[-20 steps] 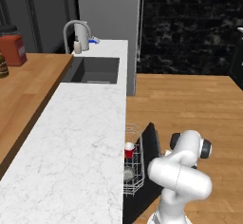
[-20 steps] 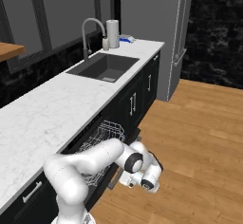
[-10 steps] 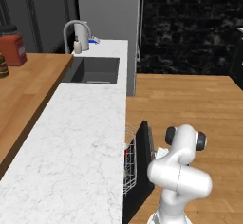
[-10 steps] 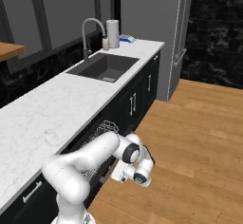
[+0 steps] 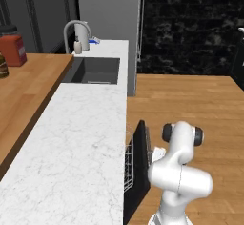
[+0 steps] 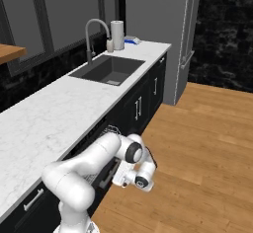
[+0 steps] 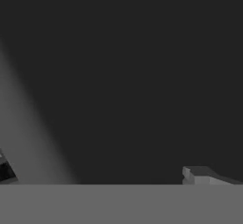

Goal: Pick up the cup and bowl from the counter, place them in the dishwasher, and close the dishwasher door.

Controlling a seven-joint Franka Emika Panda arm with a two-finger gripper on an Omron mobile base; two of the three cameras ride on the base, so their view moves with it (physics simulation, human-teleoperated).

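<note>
dishwasher door (image 5: 139,171): dark panel, nearly upright, a narrow gap left at the top; from the left base view i see it edge-on, from the right base view its face is mostly hidden behind my arm.
dishwasher (image 6: 96,143): under the tabletop, a bit of silver wire rack (image 5: 128,164) showing in the gap in both base views.
cup, bowl: i cannot make out either one through the gap.
gripper (image 6: 122,177): low against the door's outer face; hand view gives flat dark panel (image 7: 123,76) close up, one fingertip (image 7: 199,175) at the lower right. jaws: i cannot tell whether spread or closed.
tabletop (image 5: 71,143): white marble slab, bare near the dishwasher.
sink (image 6: 109,69): dark basin with faucet (image 6: 95,34), far end.
butcher-block surface (image 5: 24,90): left base view, red canister (image 5: 12,50) on it.
</note>
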